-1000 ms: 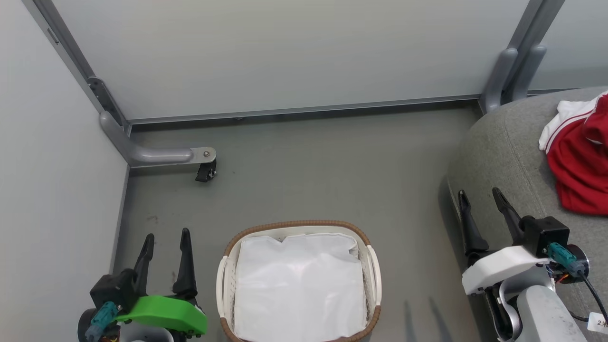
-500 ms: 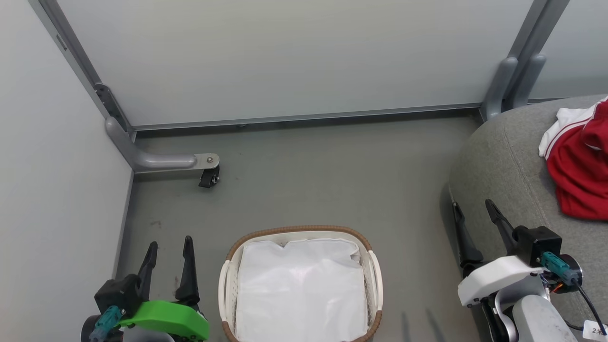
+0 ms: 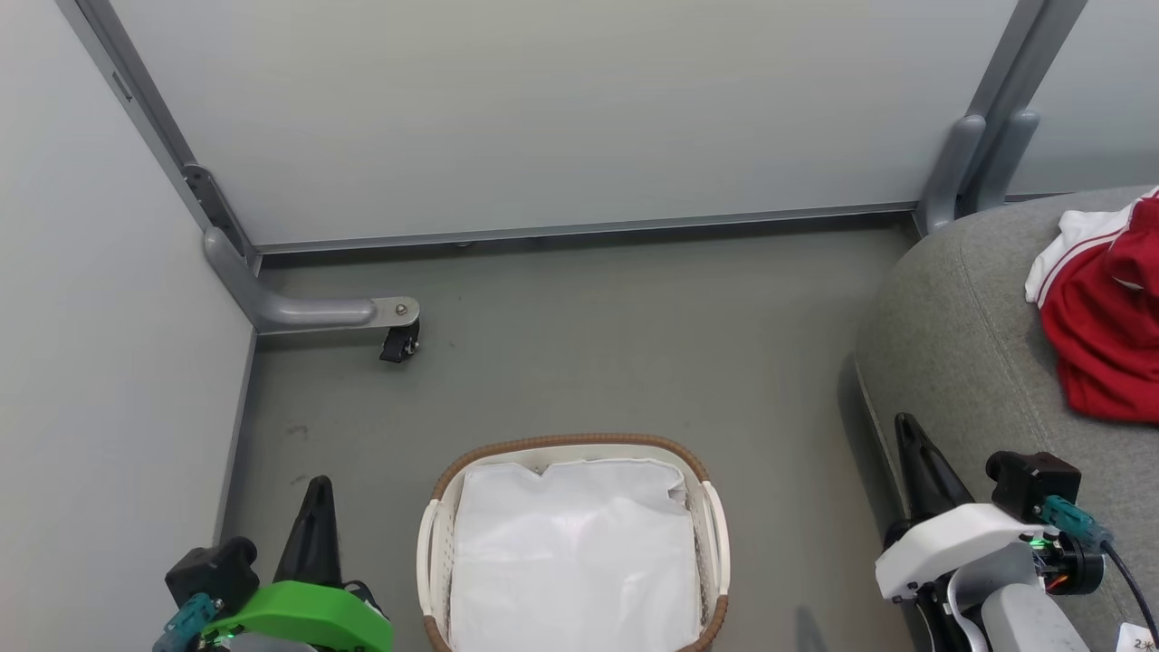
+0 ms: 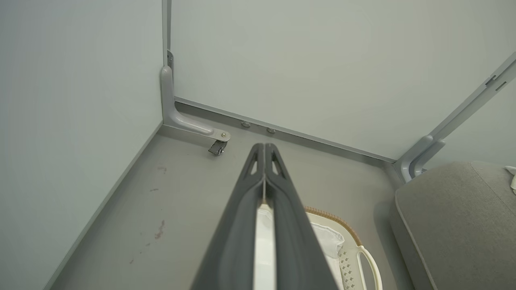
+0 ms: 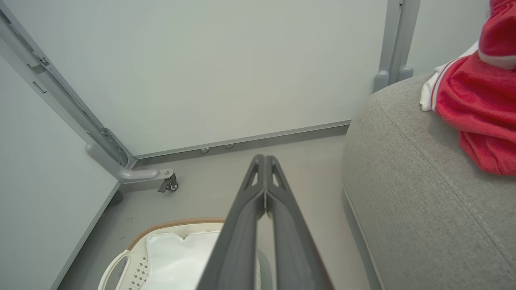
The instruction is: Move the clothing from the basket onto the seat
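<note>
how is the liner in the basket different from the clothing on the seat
The liner is plain white; the clothing is bright red with white trim. The liner lies spread fairly flat inside the basket; the clothing sits bunched in a heap on the grey seat. Both look like soft, creased fabric.

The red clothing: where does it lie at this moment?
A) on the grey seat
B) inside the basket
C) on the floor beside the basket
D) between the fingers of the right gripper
A: the red clothing lies on top of the grey seat, and the basket on the floor has just its white liner inside.
</note>
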